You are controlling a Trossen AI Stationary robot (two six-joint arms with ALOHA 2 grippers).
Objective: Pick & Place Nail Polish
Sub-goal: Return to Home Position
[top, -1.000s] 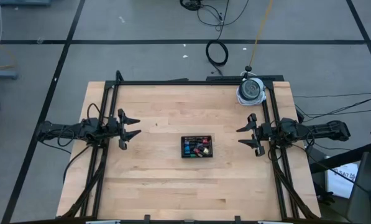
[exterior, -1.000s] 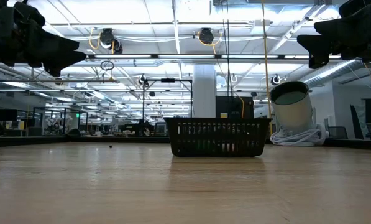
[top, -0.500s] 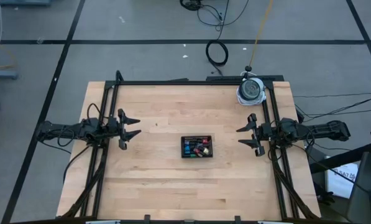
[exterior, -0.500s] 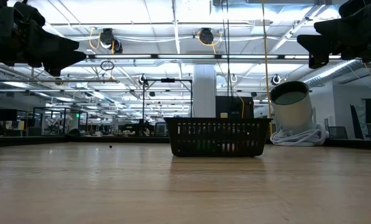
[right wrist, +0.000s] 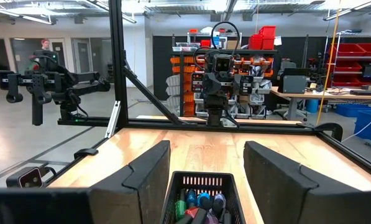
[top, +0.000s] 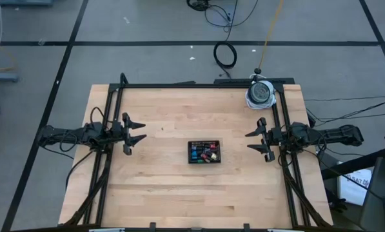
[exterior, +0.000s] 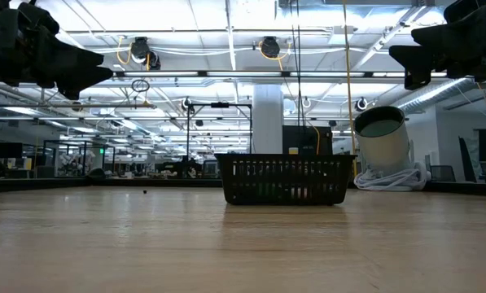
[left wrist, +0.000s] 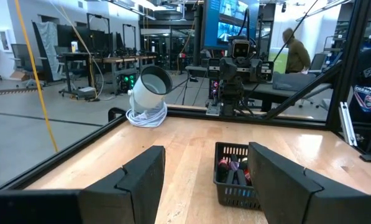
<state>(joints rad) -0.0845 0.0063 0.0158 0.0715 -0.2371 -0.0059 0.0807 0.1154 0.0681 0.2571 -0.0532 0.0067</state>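
Observation:
Several nail polish bottles [top: 204,154] in red, green, blue and other colours lie together inside a small black mesh tray [top: 206,142] that stands on the wooden table near its middle. The bottles [right wrist: 197,202] also show in the right wrist view, and the tray [exterior: 285,180] in the low view. My left gripper [top: 136,131] waits open above the table's left edge, pointing level toward the tray. My right gripper [top: 256,140] waits open above the right edge, facing the tray. Nothing is between either pair of fingers.
A white cylindrical device [top: 260,93] on a coil of white cord sits at the table's far right corner. A black frame [top: 198,84] runs along the far and side edges. Bare wood surrounds the tray on all sides. A person [left wrist: 295,53] stands in the room beyond.

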